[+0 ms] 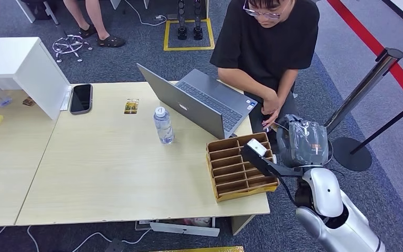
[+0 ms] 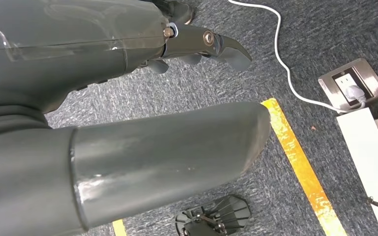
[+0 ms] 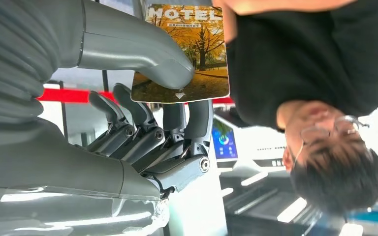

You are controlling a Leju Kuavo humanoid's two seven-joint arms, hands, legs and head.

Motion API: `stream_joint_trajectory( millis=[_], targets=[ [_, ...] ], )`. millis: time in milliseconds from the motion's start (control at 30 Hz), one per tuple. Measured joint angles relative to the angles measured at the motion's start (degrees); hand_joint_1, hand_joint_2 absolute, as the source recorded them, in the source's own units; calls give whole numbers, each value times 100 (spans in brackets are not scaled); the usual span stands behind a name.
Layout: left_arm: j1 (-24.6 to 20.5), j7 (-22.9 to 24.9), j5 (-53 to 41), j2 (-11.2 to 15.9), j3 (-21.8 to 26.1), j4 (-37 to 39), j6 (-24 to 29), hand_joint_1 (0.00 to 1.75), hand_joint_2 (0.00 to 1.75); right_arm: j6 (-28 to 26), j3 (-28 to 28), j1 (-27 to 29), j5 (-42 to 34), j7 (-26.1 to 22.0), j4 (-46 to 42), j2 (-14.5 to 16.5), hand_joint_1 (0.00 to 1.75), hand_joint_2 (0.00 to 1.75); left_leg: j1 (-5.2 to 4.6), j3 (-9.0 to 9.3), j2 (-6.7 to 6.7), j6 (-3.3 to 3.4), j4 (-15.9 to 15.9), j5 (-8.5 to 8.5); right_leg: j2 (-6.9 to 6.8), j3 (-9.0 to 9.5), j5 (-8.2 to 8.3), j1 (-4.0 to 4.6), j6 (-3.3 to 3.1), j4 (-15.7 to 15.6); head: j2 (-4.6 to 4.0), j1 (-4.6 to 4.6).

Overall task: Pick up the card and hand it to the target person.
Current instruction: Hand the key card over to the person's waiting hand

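A card [image 3: 187,49] printed with "HOTEL" and a yellow autumn tree is pinched in my right hand [image 3: 142,123], thumb on its face and the darker fingers behind it. In the head view, my right hand [image 1: 301,142] is raised beside the table's right end, close to the hand [image 1: 269,118] of a person in a black shirt [image 1: 273,42]. This person's arm [image 3: 275,6] reaches the card's far edge; I cannot tell whether it touches. A second card [image 1: 131,106] lies flat on the table [image 1: 105,173]. My left hand [image 2: 197,46] hangs over the carpet with nothing in it.
On the table are an open laptop [image 1: 204,102], a water bottle [image 1: 163,125], a phone [image 1: 81,98] and a brown slotted organizer [image 1: 239,167] at the right corner. A white box [image 1: 21,68] stands at the left, a stanchion [image 1: 364,86] at the right.
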Motion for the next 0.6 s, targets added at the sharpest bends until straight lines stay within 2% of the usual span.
stream_joint_trajectory(
  millis=[400,600],
  targets=[
    [-14,61,-97,0,0,0,-2,0,0,-562,-425,167,522,-96,161,-183,149,175,0,-1,0,0,0,0,0,-2,0,0,0,-1,0,0],
    [-35,80,-144,0,0,0,-4,0,0,-572,-563,306,715,-145,539,-214,145,175,0,-2,0,0,0,0,0,-3,0,0,0,-1,0,-1]
  ],
)
